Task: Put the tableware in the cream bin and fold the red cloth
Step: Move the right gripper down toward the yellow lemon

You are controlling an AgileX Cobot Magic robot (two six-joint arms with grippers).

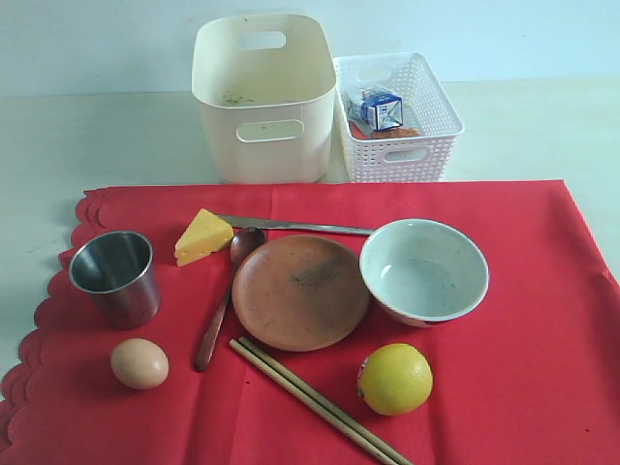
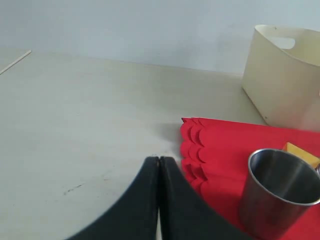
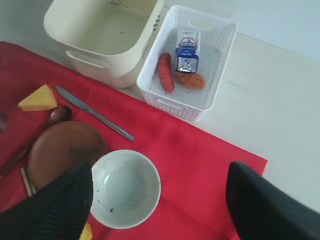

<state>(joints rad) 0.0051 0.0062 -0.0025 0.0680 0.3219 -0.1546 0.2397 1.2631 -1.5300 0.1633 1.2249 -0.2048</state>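
On the red cloth (image 1: 542, 320) lie a steel cup (image 1: 116, 276), brown plate (image 1: 300, 293), white bowl (image 1: 423, 270), wooden spoon (image 1: 223, 300), slim knife (image 1: 291, 227) and chopsticks (image 1: 315, 402). The cream bin (image 1: 263, 97) stands empty behind the cloth. Neither gripper shows in the exterior view. My left gripper (image 2: 159, 160) is shut on nothing, above bare table beside the cloth's scalloped edge (image 2: 192, 145), with the cup (image 2: 277, 192) close by. My right gripper (image 3: 159, 172) hangs open above the bowl (image 3: 125, 187), holding nothing.
A white lattice basket (image 1: 397, 116) holding a milk carton (image 1: 380, 108) and food stands right of the bin. A cheese wedge (image 1: 202, 236), an egg (image 1: 139, 363) and a lemon (image 1: 394, 379) also sit on the cloth. Pale tabletop (image 1: 87, 136) surrounds the cloth.
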